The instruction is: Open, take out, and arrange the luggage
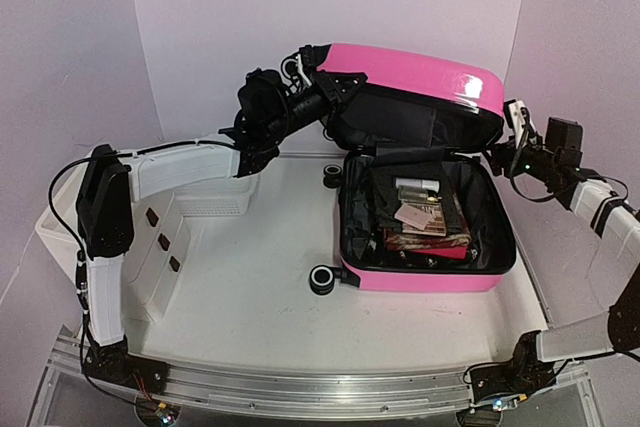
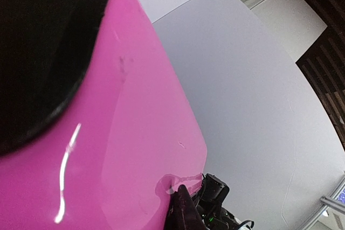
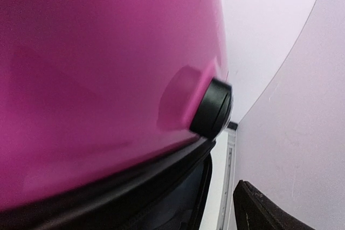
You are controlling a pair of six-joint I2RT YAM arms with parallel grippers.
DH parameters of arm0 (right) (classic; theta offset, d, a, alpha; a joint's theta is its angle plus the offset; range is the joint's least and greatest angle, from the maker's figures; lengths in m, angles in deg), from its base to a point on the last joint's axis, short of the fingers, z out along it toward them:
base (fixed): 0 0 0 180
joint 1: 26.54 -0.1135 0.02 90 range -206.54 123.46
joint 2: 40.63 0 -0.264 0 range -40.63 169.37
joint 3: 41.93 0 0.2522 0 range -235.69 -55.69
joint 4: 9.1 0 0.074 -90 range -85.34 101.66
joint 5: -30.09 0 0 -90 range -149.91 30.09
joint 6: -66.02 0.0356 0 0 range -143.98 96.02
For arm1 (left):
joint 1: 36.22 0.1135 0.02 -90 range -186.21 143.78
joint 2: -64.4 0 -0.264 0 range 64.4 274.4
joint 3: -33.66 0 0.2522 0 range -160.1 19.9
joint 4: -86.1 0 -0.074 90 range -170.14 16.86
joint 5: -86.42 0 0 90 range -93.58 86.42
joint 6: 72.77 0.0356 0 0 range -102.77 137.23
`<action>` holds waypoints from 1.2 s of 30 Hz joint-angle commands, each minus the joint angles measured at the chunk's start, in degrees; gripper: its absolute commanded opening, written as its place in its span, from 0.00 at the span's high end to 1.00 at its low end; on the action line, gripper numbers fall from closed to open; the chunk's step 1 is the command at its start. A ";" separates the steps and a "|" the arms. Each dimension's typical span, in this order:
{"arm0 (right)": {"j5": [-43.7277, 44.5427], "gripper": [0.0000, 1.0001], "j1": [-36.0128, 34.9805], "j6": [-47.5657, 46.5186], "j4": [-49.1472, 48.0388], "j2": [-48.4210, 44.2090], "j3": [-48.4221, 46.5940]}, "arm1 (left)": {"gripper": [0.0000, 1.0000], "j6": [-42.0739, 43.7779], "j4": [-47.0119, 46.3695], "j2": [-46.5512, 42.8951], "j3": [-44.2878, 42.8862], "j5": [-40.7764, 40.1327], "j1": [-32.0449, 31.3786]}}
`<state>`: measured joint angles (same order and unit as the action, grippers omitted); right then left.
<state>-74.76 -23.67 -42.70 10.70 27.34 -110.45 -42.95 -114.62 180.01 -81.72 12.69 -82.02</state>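
From above, we see the luggage (image 1: 430, 279) lying open on the white counter (image 1: 260, 317). Its base (image 1: 497, 232) is flat and its lid (image 1: 410, 82) is raised, leaning back over the base's far edge. Inside the black-lined base lie a white tube (image 1: 415, 185), a tan box (image 1: 420, 215) and some red and dark things that we cannot name. A black wheel (image 1: 321, 280) sits at the luggage's near-left corner. The left tool (image 1: 330, 87) is at the lid's left end and the right tool (image 1: 503, 147) is at its right end. For both, we cannot tell from here whether the fingers are clenched or released. Left of the luggage lies a white drawer unit (image 1: 165, 242), with a white basket (image 1: 215, 197) just behind it. In the left wrist view the pink shell of the luggage (image 2: 135, 149) fills most of the picture. A blurred black shape lies across the upper left, and the state of this tool is again hidden from us. In the right wrist view the luggage (image 3: 97, 68) is very close. A round black stud (image 3: 213, 107) juts from its shell, and the black edge runs beneath. One of this tool's dark fingers (image 3: 264, 208) shows to the right of the luggage, apart from the shell. We cannot tell its grip.
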 commanded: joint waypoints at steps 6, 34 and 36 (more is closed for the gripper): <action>-4.16 0.26 -0.59 1.94 -24.84 1.81 1.06 | 1.00 4.84 -0.02 -0.46 -4.73 -8.03 3.17; 6.84 1.00 -0.68 17.39 -5.39 2.38 -10.68 | 0.41 21.19 9.28 -20.09 29.53 8.48 -1.11; 10.79 1.00 -0.68 18.22 -0.75 2.71 -13.42 | 0.37 26.10 14.26 -23.52 32.66 9.15 -2.53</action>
<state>-70.81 -23.98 -29.81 -4.82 31.69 -117.71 -27.24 -107.74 164.21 -53.75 19.29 -82.10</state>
